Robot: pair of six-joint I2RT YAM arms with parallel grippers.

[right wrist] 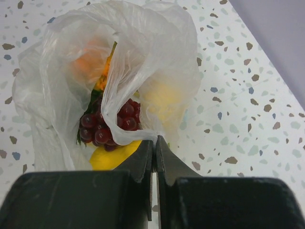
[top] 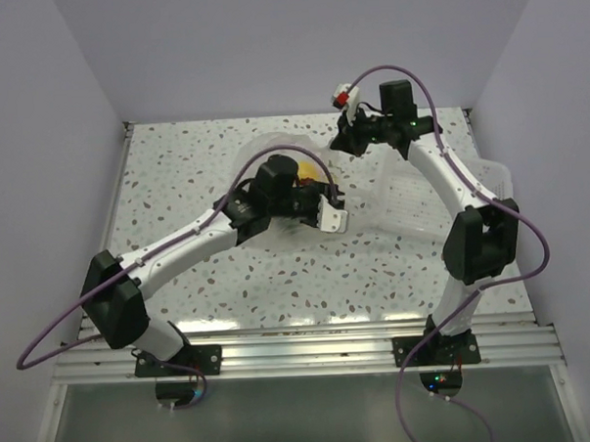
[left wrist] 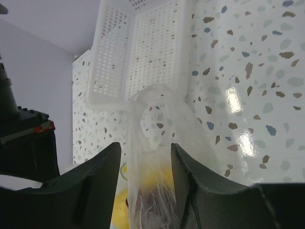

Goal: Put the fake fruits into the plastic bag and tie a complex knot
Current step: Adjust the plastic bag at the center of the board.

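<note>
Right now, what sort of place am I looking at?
Probably a robot lab test cell, not a home: a speckled tabletop boxed in by plain pale walls, two arms bolted to an aluminium rail, and toy grapes in a clear plastic bag.

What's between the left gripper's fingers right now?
Left wrist view: the plastic bag, mouth open, between the fingers of the open left gripper; yellow fake fruits inside.

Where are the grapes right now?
In the right wrist view, the grapes are inside the bag, left of centre. They sit just above the right gripper, with a yellow fruit right below them.
</note>
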